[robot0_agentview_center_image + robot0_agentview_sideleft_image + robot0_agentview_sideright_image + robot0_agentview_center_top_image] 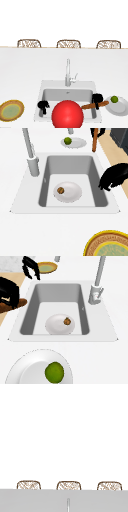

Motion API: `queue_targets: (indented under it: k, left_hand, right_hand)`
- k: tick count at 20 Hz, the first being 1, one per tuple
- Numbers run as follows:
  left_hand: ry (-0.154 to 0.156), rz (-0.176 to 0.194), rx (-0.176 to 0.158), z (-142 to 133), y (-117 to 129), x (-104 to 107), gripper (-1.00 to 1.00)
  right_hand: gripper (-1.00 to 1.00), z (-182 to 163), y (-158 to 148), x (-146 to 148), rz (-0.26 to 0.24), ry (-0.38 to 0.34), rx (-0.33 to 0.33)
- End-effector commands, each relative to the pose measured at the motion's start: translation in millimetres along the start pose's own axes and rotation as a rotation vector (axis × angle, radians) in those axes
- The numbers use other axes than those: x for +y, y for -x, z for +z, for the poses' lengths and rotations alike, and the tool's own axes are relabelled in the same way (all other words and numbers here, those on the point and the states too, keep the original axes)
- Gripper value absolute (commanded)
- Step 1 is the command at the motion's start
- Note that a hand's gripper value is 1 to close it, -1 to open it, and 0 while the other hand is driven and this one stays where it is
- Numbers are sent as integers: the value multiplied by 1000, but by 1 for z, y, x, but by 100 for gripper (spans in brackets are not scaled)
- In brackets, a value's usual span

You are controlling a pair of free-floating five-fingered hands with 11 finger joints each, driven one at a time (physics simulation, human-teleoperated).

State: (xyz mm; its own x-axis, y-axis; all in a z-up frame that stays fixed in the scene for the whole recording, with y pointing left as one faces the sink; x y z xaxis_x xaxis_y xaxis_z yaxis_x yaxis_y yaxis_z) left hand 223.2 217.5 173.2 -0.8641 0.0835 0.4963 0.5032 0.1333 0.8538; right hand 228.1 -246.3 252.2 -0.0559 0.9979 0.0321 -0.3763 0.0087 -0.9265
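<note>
At lower right of the front view, the right robot hand [97,99] curls around a long brown baguette, which could slip from its grasp near the middle and knock the lime-bearing white plate [123,107].

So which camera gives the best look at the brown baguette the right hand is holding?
The front view: the brown baguette lies side-on across the sink's right edge, with the right hand curled round it. The left side view shows it far off; the right side view shows just one end.

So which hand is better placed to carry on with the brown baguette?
Right. The right hand is already curled round the brown baguette by the sink's right edge; the left hand hovers at the left edge.
</note>
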Motion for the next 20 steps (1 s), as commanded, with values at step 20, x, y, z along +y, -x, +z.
queue_targets:
  k: [20]
  left_hand:
    - [0, 0, 0, 0, 0, 0, 0]
  right_hand:
    - [100, 98, 134, 21, -62, -23, -26]
